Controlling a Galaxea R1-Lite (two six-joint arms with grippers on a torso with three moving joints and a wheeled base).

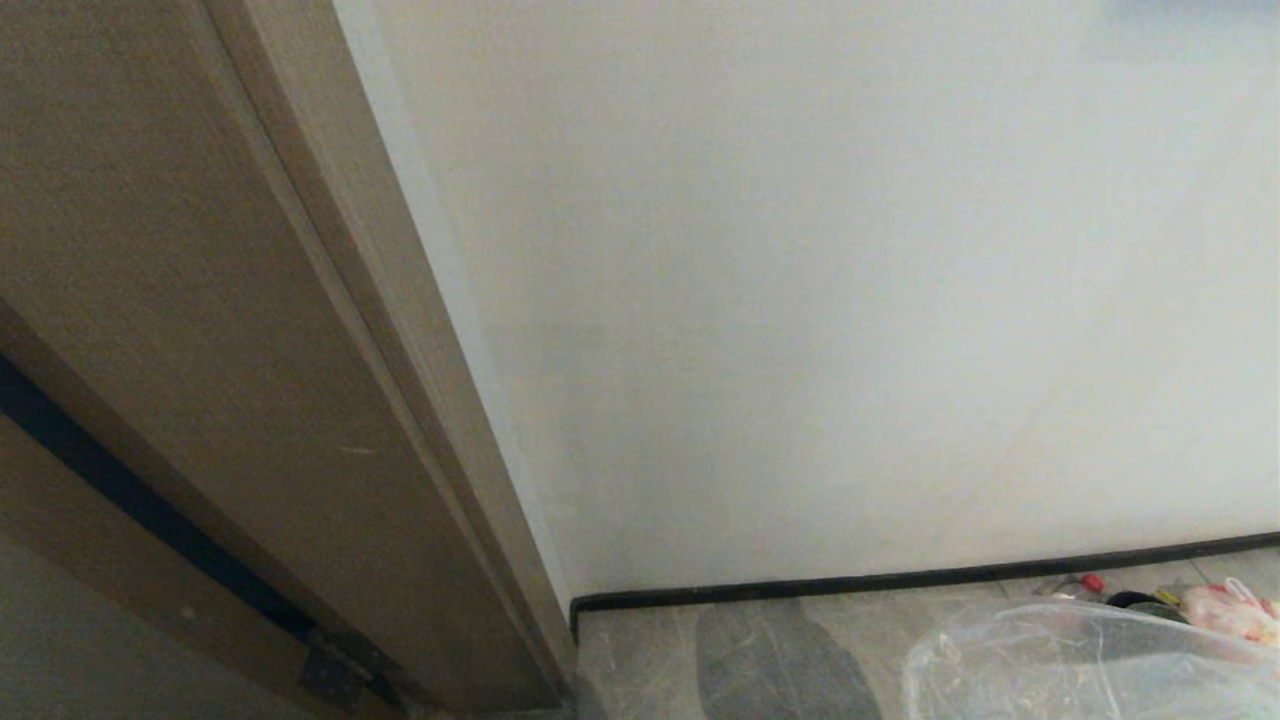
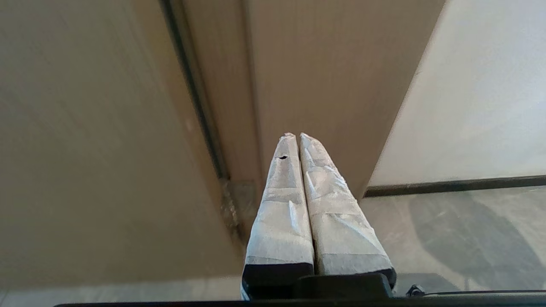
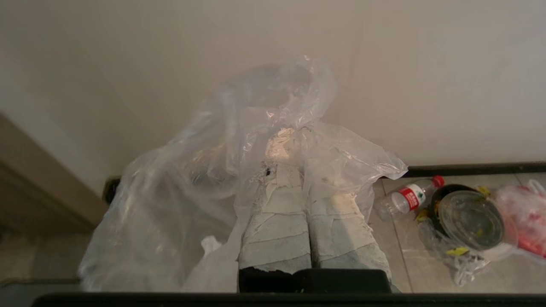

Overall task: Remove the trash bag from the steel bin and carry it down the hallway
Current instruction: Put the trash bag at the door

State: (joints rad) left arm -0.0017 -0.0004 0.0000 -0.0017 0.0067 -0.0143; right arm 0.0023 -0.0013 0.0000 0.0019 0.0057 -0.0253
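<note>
Head view shows neither pincer. A tan wooden door [image 1: 200,330] slants across the nine o'clock side, a pale plain wall [image 1: 850,300] fills the rest, and a dark baseboard [image 1: 900,580] runs along grey marbled floor tiles [image 1: 780,650]. At five o'clock the trash bag [image 1: 1080,665] shows as a clear, greyish, crinkled billow; beyond it at four o'clock lies litter too small to tell.

Left wrist view: the left pincer [image 2: 296,135] has its tape-wrapped fingers pressed together, holding nothing, pointed at the door edge.

Right wrist view: the right pincer [image 3: 286,133] is fully closed on the trash bag [image 3: 179,204], whose thin see-through film bunches over the wrapped fingertips and drapes toward eight o'clock. At three o'clock on the floor lie a plastic bottle [image 3: 405,199] with a red cap, a round black container [image 3: 467,219] with a clear lid, and a pinkish bag [image 3: 527,217].
</note>
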